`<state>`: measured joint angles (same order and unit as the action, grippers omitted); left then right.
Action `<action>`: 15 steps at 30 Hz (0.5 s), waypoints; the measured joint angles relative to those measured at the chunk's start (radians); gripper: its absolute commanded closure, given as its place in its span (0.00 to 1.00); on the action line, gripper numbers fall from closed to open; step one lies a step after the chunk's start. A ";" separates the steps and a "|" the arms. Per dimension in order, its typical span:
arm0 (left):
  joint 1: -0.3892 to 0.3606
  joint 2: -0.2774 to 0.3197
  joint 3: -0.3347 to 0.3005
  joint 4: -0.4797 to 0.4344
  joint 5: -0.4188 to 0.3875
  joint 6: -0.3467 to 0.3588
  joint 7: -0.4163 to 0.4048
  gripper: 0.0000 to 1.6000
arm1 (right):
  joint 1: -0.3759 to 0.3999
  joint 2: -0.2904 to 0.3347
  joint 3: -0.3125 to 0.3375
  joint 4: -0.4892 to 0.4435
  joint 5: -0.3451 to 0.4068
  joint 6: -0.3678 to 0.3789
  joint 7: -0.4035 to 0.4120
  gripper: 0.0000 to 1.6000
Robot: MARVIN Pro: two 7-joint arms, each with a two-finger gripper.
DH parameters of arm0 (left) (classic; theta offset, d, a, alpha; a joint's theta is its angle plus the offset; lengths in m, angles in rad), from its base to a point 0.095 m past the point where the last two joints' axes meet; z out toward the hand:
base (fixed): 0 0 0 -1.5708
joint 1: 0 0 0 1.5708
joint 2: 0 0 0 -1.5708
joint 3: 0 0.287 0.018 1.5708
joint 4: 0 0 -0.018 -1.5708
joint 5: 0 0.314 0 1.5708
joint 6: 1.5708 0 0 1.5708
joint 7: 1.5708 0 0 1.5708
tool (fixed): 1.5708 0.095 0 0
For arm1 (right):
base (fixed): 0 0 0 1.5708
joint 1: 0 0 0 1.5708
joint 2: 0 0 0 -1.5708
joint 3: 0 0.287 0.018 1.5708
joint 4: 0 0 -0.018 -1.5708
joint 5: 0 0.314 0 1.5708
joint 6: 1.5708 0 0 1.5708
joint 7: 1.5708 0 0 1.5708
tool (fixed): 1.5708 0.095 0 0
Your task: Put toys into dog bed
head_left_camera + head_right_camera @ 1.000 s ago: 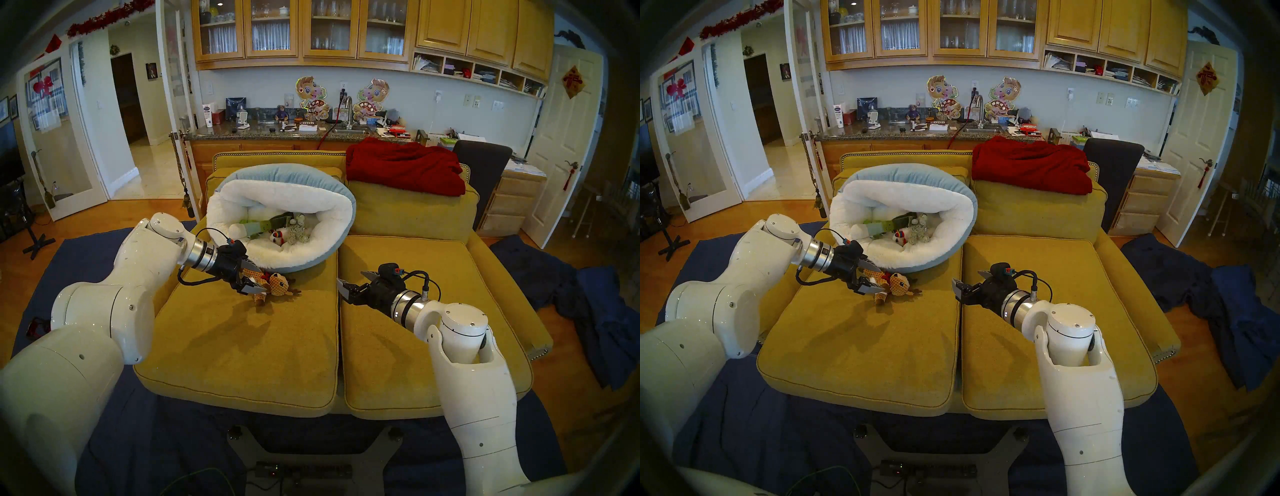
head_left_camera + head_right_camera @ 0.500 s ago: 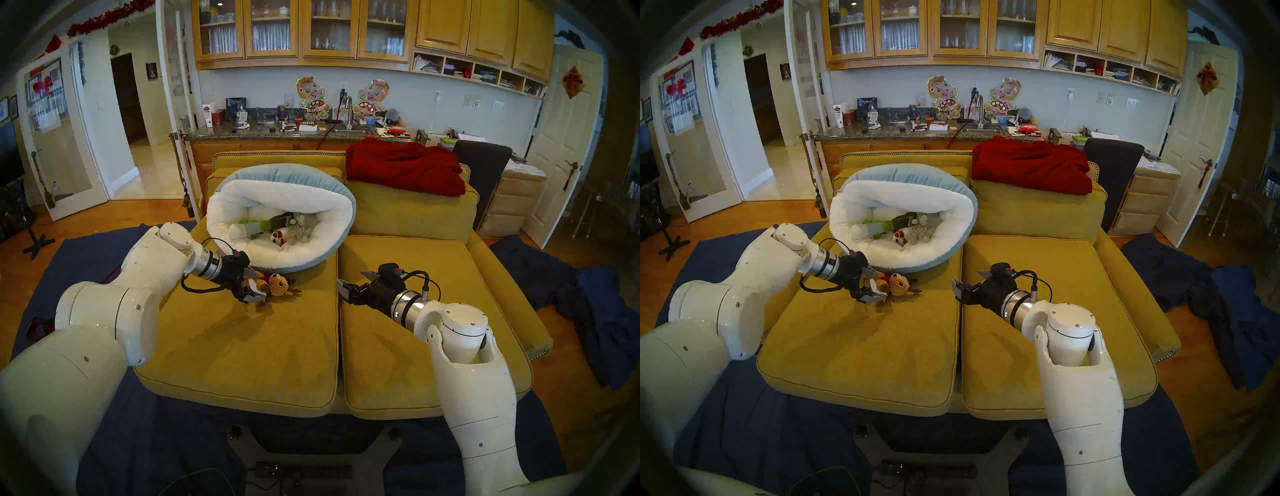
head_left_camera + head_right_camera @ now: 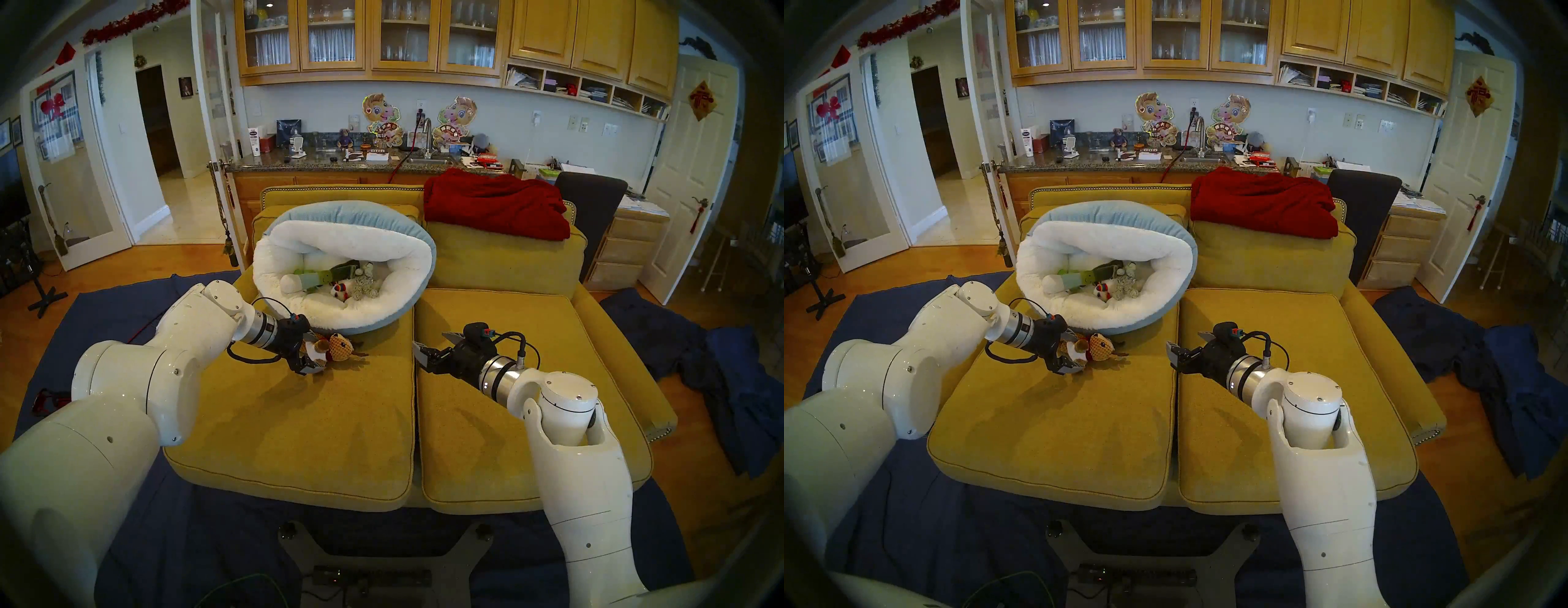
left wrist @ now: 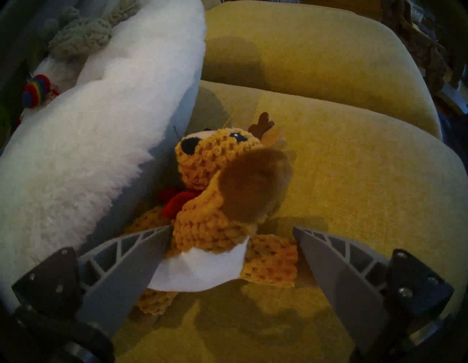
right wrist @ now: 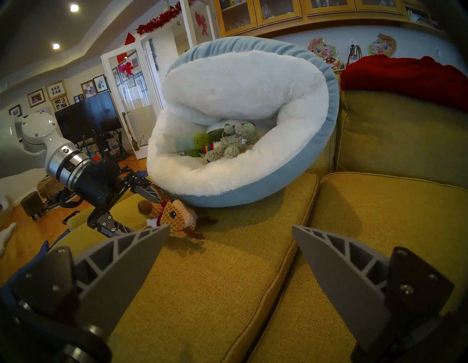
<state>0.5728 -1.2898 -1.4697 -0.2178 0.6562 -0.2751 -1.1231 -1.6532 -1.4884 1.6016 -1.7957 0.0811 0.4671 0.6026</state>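
Note:
The brown antlered reindeer [image 3: 339, 346] lies on the left seat cushion against the front of the dog bed [image 3: 352, 314]. My left gripper [image 3: 317, 353] is open with its fingers either side of the reindeer's body [image 4: 210, 177]; one finger [image 4: 141, 253] touches it. In the bed lie the white-green leek [image 3: 312, 278], the white animal with rainbow accents [image 3: 339, 291], the grey-beige plush [image 3: 365, 286] and a bit of lime-green cactus [image 3: 299, 271]. My right gripper [image 3: 428, 344] is open and empty above the right cushion.
The dog bed leans against the back of the yellow sofa [image 3: 297, 424]. A red blanket [image 3: 496, 204] hangs over the sofa back at right. Dark blue cloth [image 3: 721, 373] covers the floor around the sofa. A kitchen counter [image 3: 339, 163] stands behind.
My left gripper has lowered around the reindeer, whose white belly now shows. The right arm has not moved.

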 measured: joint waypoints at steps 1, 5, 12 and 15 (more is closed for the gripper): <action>0.002 -0.004 0.000 0.005 0.003 -0.006 0.024 0.00 | 0.000 0.000 0.000 0.000 0.000 0.000 0.000 0.00; 0.008 -0.018 0.003 0.021 0.011 -0.020 0.089 0.00 | 0.000 -0.001 0.001 0.000 -0.002 0.000 0.001 0.00; 0.012 -0.035 0.005 0.045 0.020 -0.039 0.168 1.00 | 0.000 -0.003 0.002 0.000 -0.004 0.000 0.003 0.00; 0.010 -0.038 0.006 0.054 0.024 -0.046 0.180 1.00 | 0.000 -0.004 0.003 0.000 -0.005 0.000 0.004 0.00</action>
<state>0.5832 -1.3279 -1.4641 -0.1634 0.6798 -0.3206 -0.9427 -1.6532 -1.4923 1.6042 -1.7957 0.0760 0.4673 0.6067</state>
